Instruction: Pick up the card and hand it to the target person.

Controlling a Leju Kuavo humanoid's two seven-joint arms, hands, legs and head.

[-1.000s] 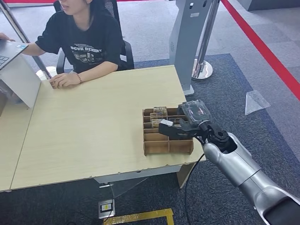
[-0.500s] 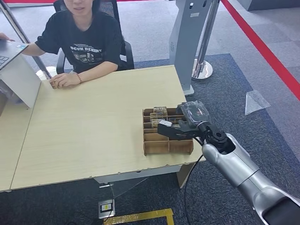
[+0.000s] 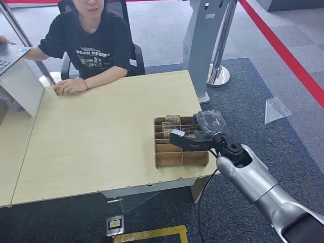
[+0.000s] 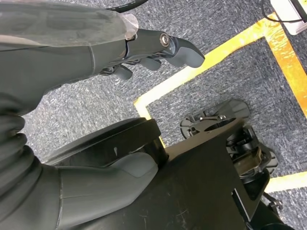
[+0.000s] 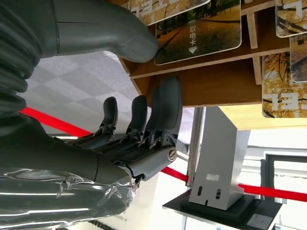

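Card [image 5: 198, 33] partly under right hand's thumb [image 5: 108, 28]; holder [image 3: 179, 152] partly behind right hand [image 3: 195, 136].

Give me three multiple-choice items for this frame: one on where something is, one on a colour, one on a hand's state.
1. Where does the wooden card rack sit?
A. near the table's right front corner
B. beside the laptop
C. on the carpet

2. What colour is the seated person's T-shirt?
A. white
B. black
C. red

3. What is the right hand doing?
A. hanging by the floor
B. carrying a card to the person
C. reaching over the rack, holding no card

Answers:
1 A, the rack stands by that corner of the table.
2 B, the shirt is black with print.
3 C, its fingers are apart above the cards.
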